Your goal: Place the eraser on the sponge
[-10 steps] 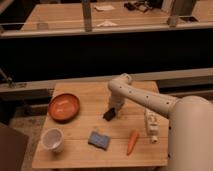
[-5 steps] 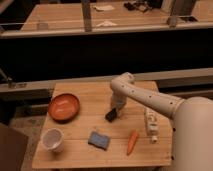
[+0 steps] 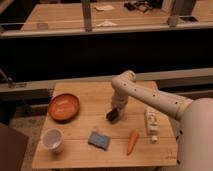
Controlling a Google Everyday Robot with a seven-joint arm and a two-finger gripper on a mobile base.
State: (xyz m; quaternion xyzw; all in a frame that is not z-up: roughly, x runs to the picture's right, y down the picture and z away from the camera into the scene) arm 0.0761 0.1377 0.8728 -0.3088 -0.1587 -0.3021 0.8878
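My gripper (image 3: 114, 112) hangs at the end of the white arm, low over the middle of the wooden table (image 3: 90, 152). A small black block, the eraser (image 3: 112, 118), is right at its tip, at or just above the tabletop. The gripper holds it. The blue-grey sponge (image 3: 99, 139) lies flat on the table, nearer the front edge and a little left of the gripper, about a hand's width away. Nothing is on it.
An orange carrot (image 3: 132, 141) lies right of the sponge. A white bottle-like item (image 3: 151, 124) lies further right by the arm. An orange-red bowl (image 3: 64, 106) sits at the left and a white cup (image 3: 53, 139) at the front left corner.
The gripper with the black block at its tip has drifted very slightly to the right. Nothing else on the table has moved.
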